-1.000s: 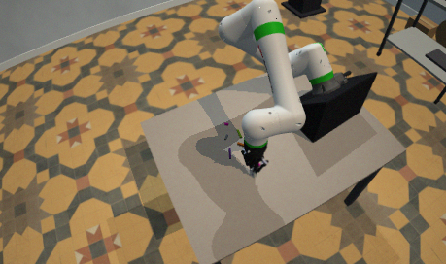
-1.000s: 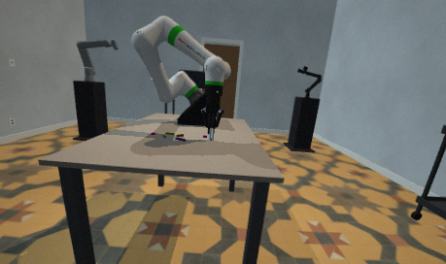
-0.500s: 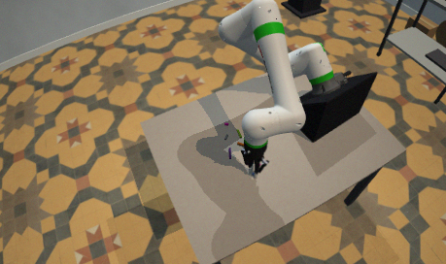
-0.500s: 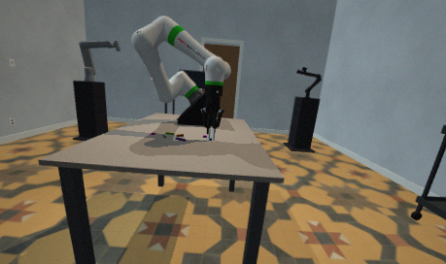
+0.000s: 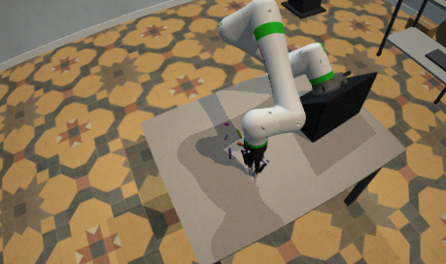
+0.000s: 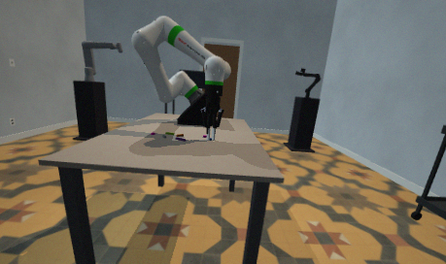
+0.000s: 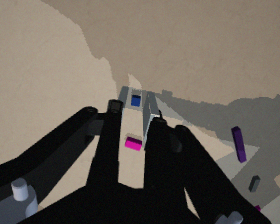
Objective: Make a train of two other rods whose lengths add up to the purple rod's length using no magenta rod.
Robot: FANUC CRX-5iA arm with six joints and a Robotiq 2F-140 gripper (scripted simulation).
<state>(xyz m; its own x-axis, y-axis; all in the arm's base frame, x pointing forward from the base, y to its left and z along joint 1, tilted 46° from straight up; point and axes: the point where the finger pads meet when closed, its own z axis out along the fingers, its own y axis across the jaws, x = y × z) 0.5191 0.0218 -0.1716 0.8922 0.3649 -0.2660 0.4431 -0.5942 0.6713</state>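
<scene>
Purple rod [image 7: 239, 144] first: one of them, lying flat on the table [image 5: 328, 184], off to the right of the wrist camera and well apart from the fingers. From above it sits just left of the gripper [image 5: 255, 170].

Closer in, the wrist view shows one small blue rod [image 7: 136, 100] on the table beyond the fingertips, seen between them. One magenta rod [image 7: 132, 143] sits in the narrow gap between the jaws. The jaws stand only a crack apart and grip nothing.

Counting outward from overhead: one orange rod [image 5: 240, 144], one lime rod [image 5: 239, 132], one grey rod [image 5: 225, 137] and a second magenta rod [image 5: 226, 124]. They are strung loosely behind the purple one, none touching.

There is red lettering on the arm's upper link [image 6: 188, 44], too small to read.

The whole cluster lies around the middle of the table, well away from every edge. The black base block [image 5: 335, 109] stands at the far side, apart from the rods.
</scene>
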